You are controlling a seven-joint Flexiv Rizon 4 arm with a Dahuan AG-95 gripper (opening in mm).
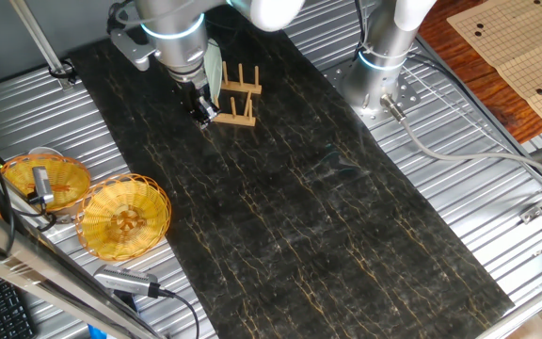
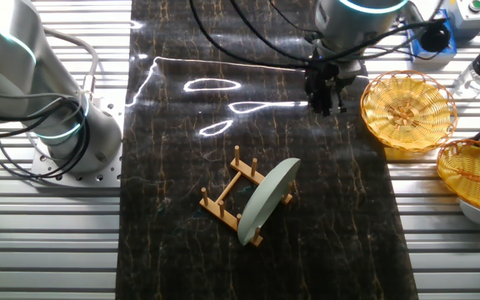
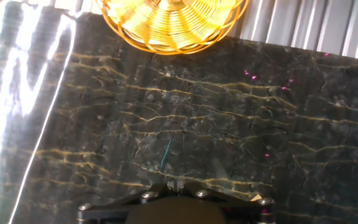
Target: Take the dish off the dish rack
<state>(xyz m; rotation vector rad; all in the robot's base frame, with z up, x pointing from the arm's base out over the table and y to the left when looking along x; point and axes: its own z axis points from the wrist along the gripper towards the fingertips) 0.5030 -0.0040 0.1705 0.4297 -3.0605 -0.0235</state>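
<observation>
The pale mint-green dish [image 2: 267, 200] stands on edge, leaning in the light-wood dish rack [image 2: 227, 193] on the dark marbled mat. In one fixed view the dish [image 1: 215, 72] shows as a pale sliver behind the arm, beside the rack [image 1: 237, 98]. My gripper [image 2: 325, 98] hangs above the mat, apart from the rack and nearer the yellow baskets; it also shows in both fixed views [image 1: 203, 112]. Its fingers look shut together and hold nothing. The hand view shows the fingertips [image 3: 174, 185] meeting over bare mat; dish and rack are out of that view.
Two yellow wicker baskets [image 2: 408, 111] [image 2: 477, 171] stand on the ribbed metal table beside the mat; one fills the top of the hand view [image 3: 173, 22]. A second robot base [image 2: 52, 108] stands on the other side. Cables run along the table edges.
</observation>
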